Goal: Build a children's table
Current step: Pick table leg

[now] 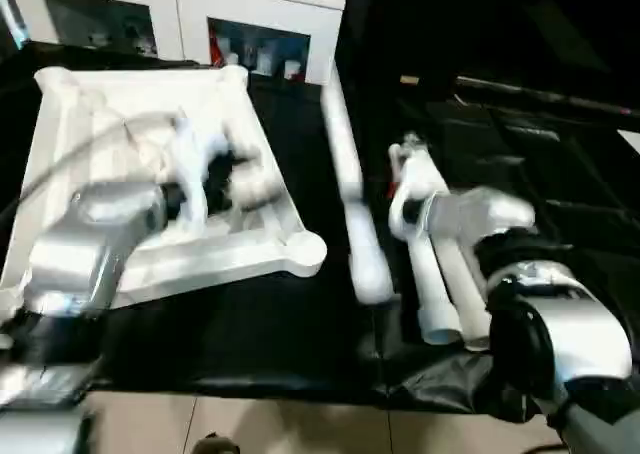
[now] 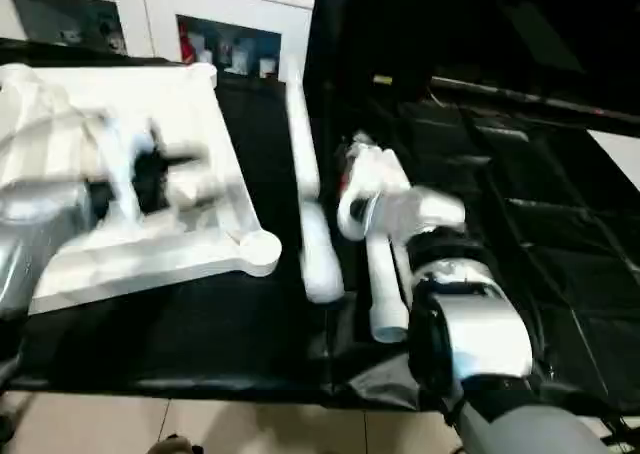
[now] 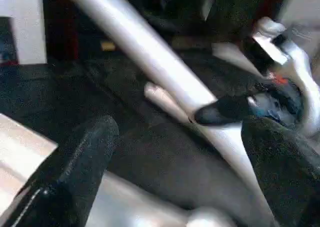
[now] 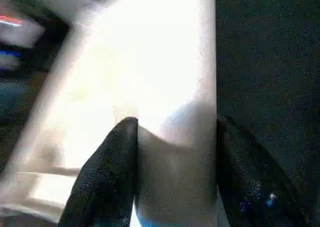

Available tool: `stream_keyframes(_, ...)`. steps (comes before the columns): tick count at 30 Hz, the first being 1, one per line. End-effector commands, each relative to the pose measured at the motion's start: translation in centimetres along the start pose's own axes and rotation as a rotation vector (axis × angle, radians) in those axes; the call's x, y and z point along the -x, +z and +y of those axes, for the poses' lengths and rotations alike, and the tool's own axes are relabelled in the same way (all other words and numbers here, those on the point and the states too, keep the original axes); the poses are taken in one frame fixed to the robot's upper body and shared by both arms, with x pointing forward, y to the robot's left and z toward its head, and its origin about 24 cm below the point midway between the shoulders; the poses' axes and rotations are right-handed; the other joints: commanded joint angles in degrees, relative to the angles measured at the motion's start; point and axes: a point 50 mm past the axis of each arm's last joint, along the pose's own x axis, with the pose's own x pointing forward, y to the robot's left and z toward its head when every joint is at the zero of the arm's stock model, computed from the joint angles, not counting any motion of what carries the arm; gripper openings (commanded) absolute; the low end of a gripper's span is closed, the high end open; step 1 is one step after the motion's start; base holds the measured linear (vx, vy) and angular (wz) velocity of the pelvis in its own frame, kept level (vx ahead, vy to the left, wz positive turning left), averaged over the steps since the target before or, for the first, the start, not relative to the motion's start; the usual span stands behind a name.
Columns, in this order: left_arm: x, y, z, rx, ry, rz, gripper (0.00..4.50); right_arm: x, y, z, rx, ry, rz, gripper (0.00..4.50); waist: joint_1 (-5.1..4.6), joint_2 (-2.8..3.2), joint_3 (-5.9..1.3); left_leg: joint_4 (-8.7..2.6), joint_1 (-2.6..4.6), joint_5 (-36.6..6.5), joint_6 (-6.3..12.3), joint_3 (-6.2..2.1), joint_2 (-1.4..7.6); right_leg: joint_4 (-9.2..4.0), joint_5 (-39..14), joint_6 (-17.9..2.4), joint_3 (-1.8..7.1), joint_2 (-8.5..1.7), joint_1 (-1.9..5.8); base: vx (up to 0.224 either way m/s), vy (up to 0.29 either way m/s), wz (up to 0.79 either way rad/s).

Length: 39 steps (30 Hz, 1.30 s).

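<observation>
Leg [image 1: 352, 189] lies lengthwise, away from robot

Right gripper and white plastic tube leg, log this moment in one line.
right gripper: closed around white plastic tube leg | left gripper: open over white ribbed tabletop

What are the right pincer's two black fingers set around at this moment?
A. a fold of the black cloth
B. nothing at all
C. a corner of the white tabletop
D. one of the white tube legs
D. In the right wrist view the right pincer has a black finger on each side of a white tube leg, both against its sides; the tabletop lies apart, on the robot's left.
</observation>
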Motion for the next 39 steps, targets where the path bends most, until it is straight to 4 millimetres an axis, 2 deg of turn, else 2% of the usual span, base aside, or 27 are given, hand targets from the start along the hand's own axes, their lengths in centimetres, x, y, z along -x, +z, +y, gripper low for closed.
stream_keyframes(1,-1.0,1.0,-0.8,0.121,-0.036,-0.071,4.50,1.8,1.8,1.5,0.042,0.182,-0.103,1.79,0.57,1.37,-4.95,-2.98,1.08,2.56,0.16,0.03,1.19,-3.08,20.94,-14.37,2.50,-3.97,3.71,0.000,0.000,0.00)
stream_keyframes(2,-1.2,1.1,-0.9,0.132,-0.046,-0.081,4.50,2.0,1.9,1.7,0.044,0.204,-0.113,1.79,0.79,1.30,-4.94,-2.94,1.13,3.05,0.57,0.01,1.21,-3.04,21.62,-14.76,2.46,-3.91,3.75,0.000,0.000,0.00)
stream_keyframes(3,-2.0,1.6,-2.1,0.173,-0.104,-0.128,4.50,3.3,2.1,2.6,0.035,0.304,-0.152,1.78,0.97,0.91,-4.97,-2.89,0.94,3.91,1.41,0.06,1.09,-3.02,22.46,-15.23,2.46,-3.85,3.92,0.000,0.000,0.00)
stream_keyframes(4,-2.2,1.8,-2.4,0.183,-0.124,-0.142,4.50,3.7,2.1,2.8,0.034,0.326,-0.161,1.78,1.31,0.94,-5.07,-2.70,1.12,4.69,2.25,0.07,1.20,-2.92,23.33,-15.80,2.46,-4.01,3.68,0.000,0.000,0.00)
stream_keyframes(7,-2.9,2.5,-3.5,0.226,-0.180,-0.188,4.50,4.6,1.8,3.4,0.037,0.377,-0.176,1.78,1.43,0.87,-4.90,-2.82,0.99,3.77,2.44,0.11,1.19,-3.22,20.70,-16.13,2.38,-4.05,3.63,0.000,0.000,0.00)
stream_keyframes(8,-3.0,2.7,-3.8,0.237,-0.198,-0.201,4.50,4.8,1.7,3.5,0.040,0.387,-0.175,1.78,1.39,0.85,-4.83,-2.89,1.00,3.18,2.28,0.14,1.17,-3.39,19.18,-15.97,2.39,-4.07,3.57,0.000,0.000,0.00)
stream_keyframes(9,-3.3,3.2,-4.3,0.266,-0.231,-0.227,4.50,5.3,1.4,3.9,0.048,0.410,-0.174,1.78,1.37,1.07,-4.61,-3.11,1.04,0.49,1.15,0.13,1.31,-3.83,14.77,-15.52,2.43,-4.24,3.55,0.000,0.000,0.00)
stream_keyframes(10,-3.3,3.5,-4.6,0.281,-0.246,-0.238,4.50,5.5,1.3,4.0,0.052,0.417,-0.173,1.78,1.47,1.10,-4.55,-3.16,1.10,-0.12,0.58,0.06,1.36,-3.91,13.24,-15.18,2.44,-4.31,3.51,0.000,0.000,0.00)
stream_keyframes(11,-3.4,3.8,-4.8,0.298,-0.268,-0.251,4.50,5.6,1.1,4.1,0.056,0.422,-0.173,1.78,1.50,1.76,-4.56,-3.22,1.19,-0.74,0.15,-0.08,1.40,-3.92,12.26,-15.04,2.41,-4.39,3.34,0.000,0.000,0.00)
stream_keyframes(12,-3.4,4.2,-5.2,0.319,-0.300,-0.267,4.50,5.8,0.9,4.4,0.058,0.430,-0.173,1.78,1.33,1.30,-4.48,-3.25,1.12,-1.54,-0.30,-0.03,1.36,-4.17,10.95,-14.67,2.43,-4.34,3.44,0.000,0.000,0.00)
stream_keyframes(14,-3.4,4.4,-5.5,0.335,-0.322,-0.277,4.50,5.9,0.8,4.5,0.058,0.432,-0.172,1.78,1.20,1.32,-4.35,-3.41,1.02,-2.21,-0.96,-0.08,1.32,-4.34,8.51,-14.16,2.36,-4.34,3.35,0.000,0.000,0.00)
stream_keyframes(15,-3.4,4.6,-5.7,0.344,-0.337,-0.284,4.50,6.0,0.7,4.6,0.057,0.435,-0.171,1.78,1.18,1.61,-4.21,-3.49,1.15,-3.40,-1.42,-0.09,1.32,-4.64,6.62,-13.57,2.41,-4.32,3.22,0.000,0.000,0.00)
stream_keyframes(16,-3.4,4.7,-5.8,0.347,-0.352,-0.290,4.50,6.0,0.6,4.7,0.057,0.435,-0.169,1.78,1.14,1.47,-4.17,-3.51,1.10,-3.68,-1.53,-0.10,1.33,-4.68,6.05,-13.38,2.44,-4.35,3.27,0.000,0.000,0.00)
stream_keyframes(17,-3.4,4.8,-6.0,0.350,-0.363,-0.296,4.50,6.0,0.5,4.7,0.057,0.435,-0.166,1.78,1.20,1.57,-4.02,-3.65,1.19,-4.66,-1.87,-0.10,1.32,-4.90,4.08,-12.75,2.46,-4.34,3.10,0.000,0.000,0.00)
stream_keyframes(20,-3.5,5.0,-6.4,0.354,-0.378,-0.294,4.50,5.8,0.0,4.8,0.090,0.405,-0.131,1.78,1.14,1.69,-4.13,-3.73,1.28,-4.66,-2.55,-0.23,1.41,-4.96,3.20,-11.75,2.46,-4.32,3.04,0.000,0.000,0.00)
stream_keyframes(23,-4.1,4.4,-7.0,0.312,-0.339,-0.241,4.50,4.9,-0.8,5.4,0.241,0.320,-0.043,1.78,1.10,1.42,-4.22,-3.66,1.19,-2.79,-2.86,-0.31,1.44,-4.80,5.63,-10.90,2.45,-4.24,3.09,0.000,0.000,0.00)
stream_keyframes(26,-4.3,4.1,-7.1,0.289,-0.302,-0.219,4.50,4.4,-0.9,5.6,0.301,0.276,-0.019,1.78,1.07,1.53,-4.11,-3.72,1.22,-3.16,-2.83,-0.27,1.36,-4.89,5.25,-10.26,2.54,-4.22,3.00,0.000,0.000,0.00)
stream_keyframes(27,-4.3,4.0,-7.1,0.292,-0.283,-0.211,4.23,4.2,-1.0,5.7,0.321,0.251,-0.010,1.78,0.99,1.40,-4.07,-3.76,1.17,-3.37,-3.00,-0.28,1.36,-4.90,4.89,-10.02,2.56,-4.19,3.03,0.000,0.000,0.00)
stream_keyframes(31,-4.4,3.6,-7.0,0.297,-0.230,-0.168,4.16,3.3,-1.2,5.6,0.433,0.136,0.022,1.78,0.91,1.58,-4.02,-3.81,1.22,-3.77,-3.71,-0.35,1.38,-4.89,4.70,-9.43,2.55,-4.13,2.87,0.000,0.000,0.00)
stream_keyframes(32,-4.4,3.6,-7.0,0.297,-0.230,-0.168,3.89,3.3,-1.2,5.6,0.433,0.136,0.022,1.78,0.86,1.55,-4.02,-3.81,1.21,-3.91,-3.79,-0.33,1.32,-4.90,4.49,-9.28,2.58,-4.10,2.89,0.000,0.000,0.00)
stream_keyframes(35,-4.7,3.2,-6.6,0.320,-0.155,-0.136,3.75,2.7,-1.6,5.3,0.526,0.025,0.077,1.77,0.79,1.49,-3.96,-3.85,1.19,-4.15,-4.26,-0.40,1.32,-4.95,3.87,-8.66,2.59,-4.06,2.90,0.000,0.000,0.00)
stream_keyframes(36,-4.7,3.1,-6.6,0.332,-0.143,-0.130,3.52,2.5,-1.8,5.2,0.577,-0.009,0.100,1.77,0.80,1.53,-4.02,-3.81,1.17,-3.77,-4.41,-0.41,1.32,-4.87,4.34,-8.47,2.60,-4.06,2.90,0.000,0.000,0.00)
stream_keyframes(39,-4.9,2.9,-6.7,0.371,-0.139,-0.129,3.39,2.0,-2.2,5.4,0.613,-0.019,0.108,1.77,0.83,1.52,-4.02,-3.85,1.20,-4.42,-4.18,-0.34,1.25,-4.93,4.97,-8.41,2.67,-4.03,2.88,0.000,0.000,0.00)
